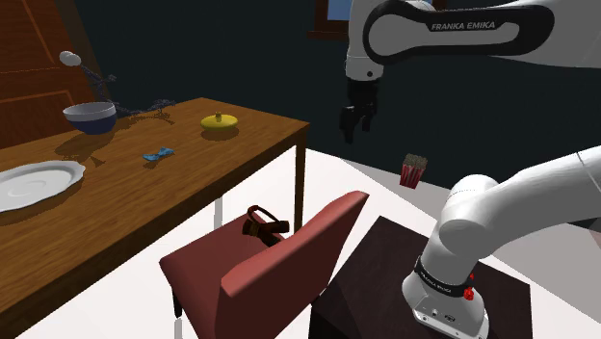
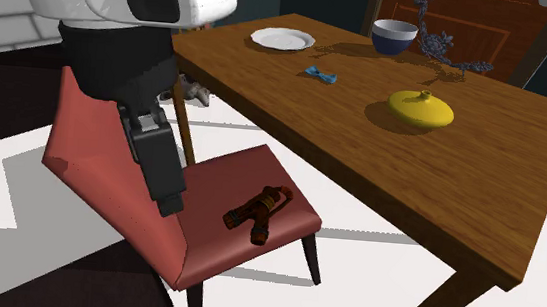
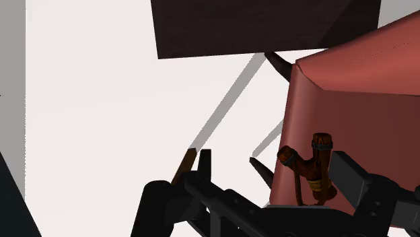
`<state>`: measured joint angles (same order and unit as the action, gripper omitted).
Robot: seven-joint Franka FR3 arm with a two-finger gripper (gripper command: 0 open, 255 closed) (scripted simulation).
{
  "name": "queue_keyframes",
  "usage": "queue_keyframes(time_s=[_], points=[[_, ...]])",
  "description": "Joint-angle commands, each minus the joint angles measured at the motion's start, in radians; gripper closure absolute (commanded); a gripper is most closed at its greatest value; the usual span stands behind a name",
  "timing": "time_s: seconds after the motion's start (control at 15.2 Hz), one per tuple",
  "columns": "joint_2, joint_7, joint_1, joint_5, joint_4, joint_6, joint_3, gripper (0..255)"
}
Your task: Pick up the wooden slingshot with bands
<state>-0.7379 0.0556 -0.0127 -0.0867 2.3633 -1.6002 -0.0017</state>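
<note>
My two-finger gripper (image 1: 355, 127) is black; the forked wooden slingshot (image 2: 257, 212) is brown with dark bands, the cushioned chair (image 2: 245, 175) red, the wooden table (image 2: 480, 184) brown.

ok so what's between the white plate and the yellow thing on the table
A small blue bow lies between them, seen in both exterior views.

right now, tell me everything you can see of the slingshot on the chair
The slingshot is a small brown Y-shaped fork that looks like wood, with orange-red wraps at its prong tips and dark bands along it. It lies flat on the red chair seat, near a front corner and away from the backrest. Only the seat touches it. The open gripper hangs well above it.
</note>
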Motion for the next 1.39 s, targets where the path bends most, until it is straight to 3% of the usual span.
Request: queue_keyframes(time_s=[0.0,0.66,1.32], points=[[0.000,0.000,0.000,0.000,0.000,0.000,0.000,0],[0.235,0.106,0.042,0.034,0.086,-0.299,0.090,0],[0.574,0.227,0.068,0.005,0.038,-0.566,0.176,0]])
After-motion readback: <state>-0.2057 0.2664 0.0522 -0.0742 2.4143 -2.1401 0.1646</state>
